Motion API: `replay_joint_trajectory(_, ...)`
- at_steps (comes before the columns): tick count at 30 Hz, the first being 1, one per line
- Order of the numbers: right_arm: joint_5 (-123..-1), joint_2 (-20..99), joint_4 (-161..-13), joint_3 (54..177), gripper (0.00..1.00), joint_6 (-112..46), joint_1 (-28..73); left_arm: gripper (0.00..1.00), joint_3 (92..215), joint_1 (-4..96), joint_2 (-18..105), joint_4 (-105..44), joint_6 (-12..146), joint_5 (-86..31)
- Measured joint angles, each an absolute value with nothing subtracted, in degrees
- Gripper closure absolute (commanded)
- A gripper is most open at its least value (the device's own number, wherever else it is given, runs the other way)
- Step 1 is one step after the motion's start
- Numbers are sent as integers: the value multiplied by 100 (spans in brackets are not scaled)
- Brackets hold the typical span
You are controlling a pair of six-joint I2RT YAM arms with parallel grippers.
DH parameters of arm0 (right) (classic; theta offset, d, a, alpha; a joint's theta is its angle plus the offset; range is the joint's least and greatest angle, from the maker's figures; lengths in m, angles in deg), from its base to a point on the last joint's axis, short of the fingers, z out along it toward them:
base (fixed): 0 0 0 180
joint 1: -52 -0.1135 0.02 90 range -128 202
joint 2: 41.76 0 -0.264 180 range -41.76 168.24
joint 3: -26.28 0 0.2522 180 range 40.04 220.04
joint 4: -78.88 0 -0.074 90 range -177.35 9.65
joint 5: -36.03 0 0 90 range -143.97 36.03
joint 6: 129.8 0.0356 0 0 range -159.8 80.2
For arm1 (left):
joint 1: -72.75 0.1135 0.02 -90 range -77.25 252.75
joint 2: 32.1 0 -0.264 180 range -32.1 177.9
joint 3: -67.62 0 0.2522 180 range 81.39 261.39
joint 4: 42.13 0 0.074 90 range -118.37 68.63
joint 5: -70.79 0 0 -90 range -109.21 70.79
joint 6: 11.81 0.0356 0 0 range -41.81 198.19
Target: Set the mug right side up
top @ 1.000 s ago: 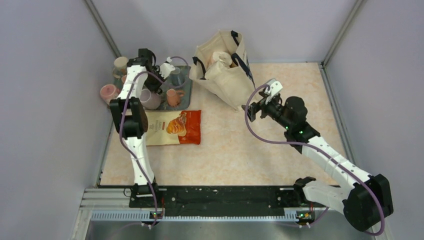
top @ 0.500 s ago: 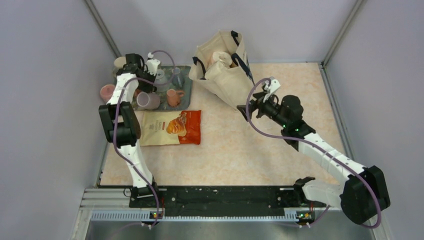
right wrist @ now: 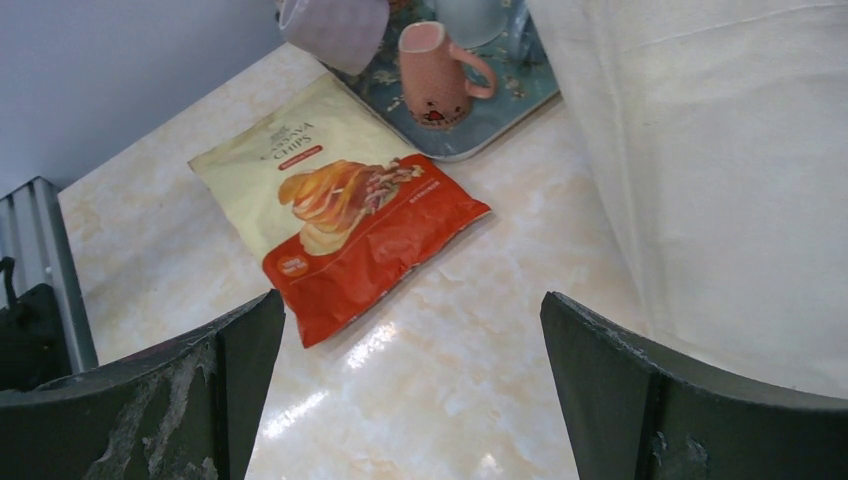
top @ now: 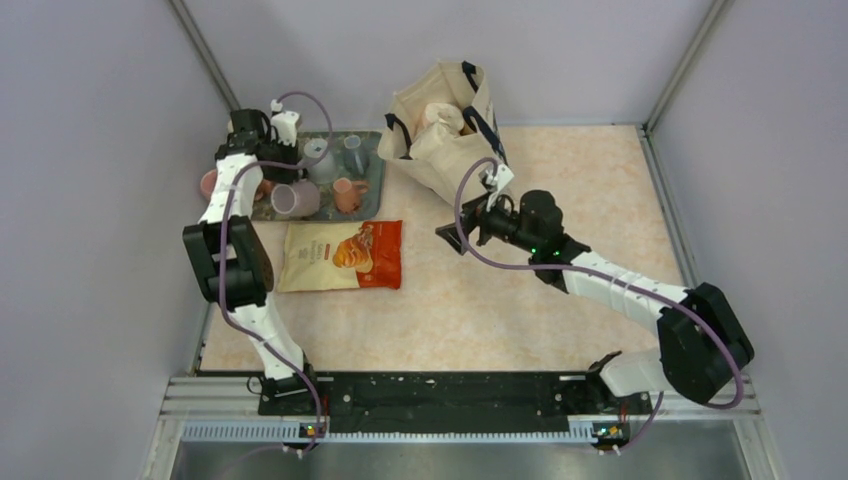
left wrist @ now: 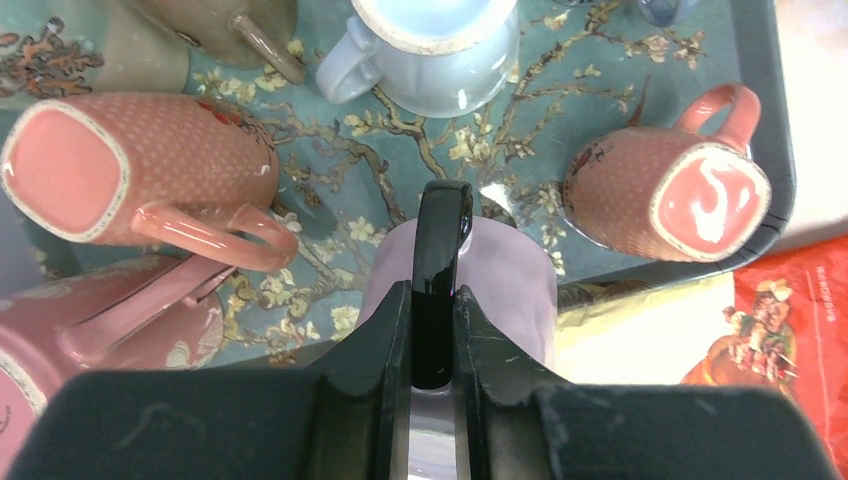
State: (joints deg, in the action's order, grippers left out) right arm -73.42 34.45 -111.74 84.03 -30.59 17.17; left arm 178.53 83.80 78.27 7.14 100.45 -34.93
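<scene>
1. The left end effector (left wrist: 436,300) is closed; its fingers (left wrist: 385,340) clamp a thin glossy black loop, which I take to be the handle (left wrist: 441,230) of the lilac mug (left wrist: 510,290); the mug lies directly beneath and ahead of the fingertips.
2. The lilac mug sits at the near edge of the flowered tray (left wrist: 765,120), far left on the worktop (right wrist: 480,400); from overhead its side and one round end both show, so it is tipped over on its side; whether mouth or base faces left, I cannot tell.
3. The right end effector (right wrist: 410,300) hangs with fingers wide apart beside the cloth bag (right wrist: 720,150), well apart from the tray; the left arm is plainly nearer.
4. Only the left wrist view shows the grip; overhead, the arm hides it; the right wrist view shows the chip packet (right wrist: 340,220) just beside the tray.
</scene>
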Motion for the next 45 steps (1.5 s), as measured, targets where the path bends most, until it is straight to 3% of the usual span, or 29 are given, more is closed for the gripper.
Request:
replay_joint_trajectory(14,-7554,5372,-12004,9601,1,-2434,668,100,16911,8500,6734,699,9783,-4129)
replay_joint_trajectory(25,-7783,7197,-13222,10623,1,-1138,556,100,15864,8505,5735,937,9754,-4894)
replay_joint_trajectory(45,-8207,9182,-14450,11812,1,187,423,100,15154,8498,5630,482,9372,-6029)
